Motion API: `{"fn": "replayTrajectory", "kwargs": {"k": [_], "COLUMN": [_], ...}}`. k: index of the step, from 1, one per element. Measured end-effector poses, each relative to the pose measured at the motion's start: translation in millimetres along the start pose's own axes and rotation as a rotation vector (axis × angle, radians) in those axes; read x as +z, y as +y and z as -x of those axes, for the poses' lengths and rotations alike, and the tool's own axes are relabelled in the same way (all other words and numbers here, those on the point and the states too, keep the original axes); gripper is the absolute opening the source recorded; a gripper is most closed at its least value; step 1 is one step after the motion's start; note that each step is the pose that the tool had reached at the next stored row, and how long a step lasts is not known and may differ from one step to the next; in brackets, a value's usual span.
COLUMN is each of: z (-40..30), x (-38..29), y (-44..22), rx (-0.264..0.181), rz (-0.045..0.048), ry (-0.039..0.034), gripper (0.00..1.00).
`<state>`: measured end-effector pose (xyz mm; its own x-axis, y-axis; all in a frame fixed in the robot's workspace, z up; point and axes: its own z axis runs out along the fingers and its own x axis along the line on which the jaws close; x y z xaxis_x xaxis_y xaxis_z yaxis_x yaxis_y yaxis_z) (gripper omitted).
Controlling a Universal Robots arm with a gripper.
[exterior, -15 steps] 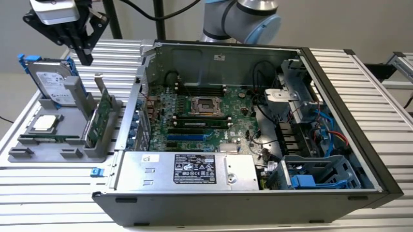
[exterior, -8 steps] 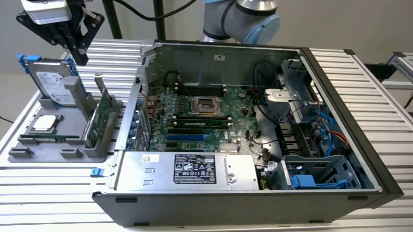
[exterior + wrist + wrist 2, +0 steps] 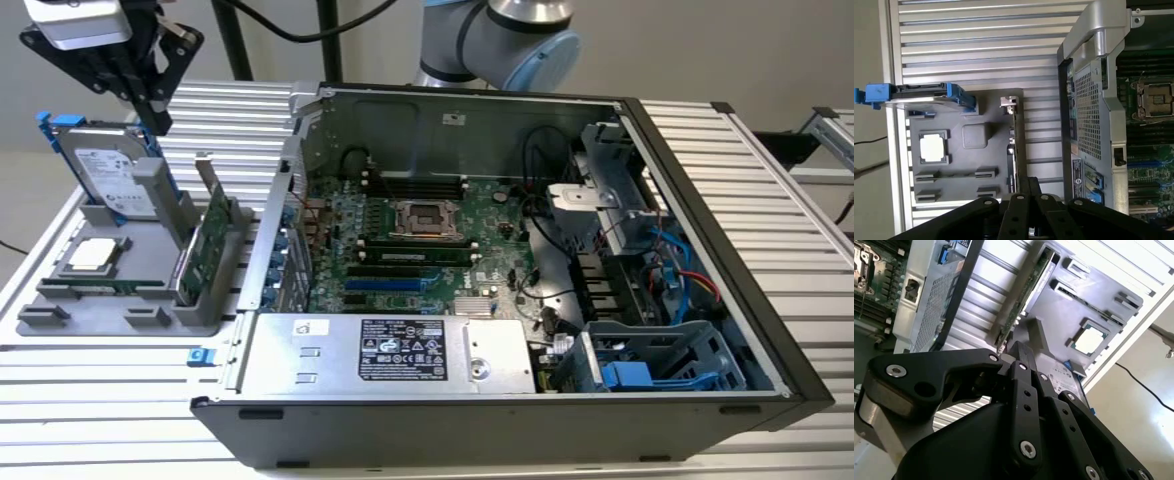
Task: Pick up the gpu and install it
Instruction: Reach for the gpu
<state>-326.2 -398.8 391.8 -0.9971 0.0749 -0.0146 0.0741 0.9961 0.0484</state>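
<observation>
The gpu stands on edge in a grey holder at the exterior view's left, green board showing and its silver bracket at the far end. It shows as a thin edge-on card in both wrist views. My gripper hangs high above the holder, over the hard drive and up-left of the gpu. Its black fingers are pressed together with nothing between them. In the first wrist view the gripper sits just past the gpu's near end.
The open computer case lies beside the holder, with motherboard, blue slot and silver power supply exposed. A square silver processor chip rests flat in the holder. The table is ribbed aluminium.
</observation>
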Motion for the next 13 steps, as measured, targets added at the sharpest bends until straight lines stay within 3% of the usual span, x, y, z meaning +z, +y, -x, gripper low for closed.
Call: {"fn": "replayTrajectory", "kwargs": {"k": [13], "z": [-13.7], "x": [-0.1], "y": [-1.0], "rx": [0.0], "rz": [0.0], "ry": [0.0], "gripper": [0.0]}}
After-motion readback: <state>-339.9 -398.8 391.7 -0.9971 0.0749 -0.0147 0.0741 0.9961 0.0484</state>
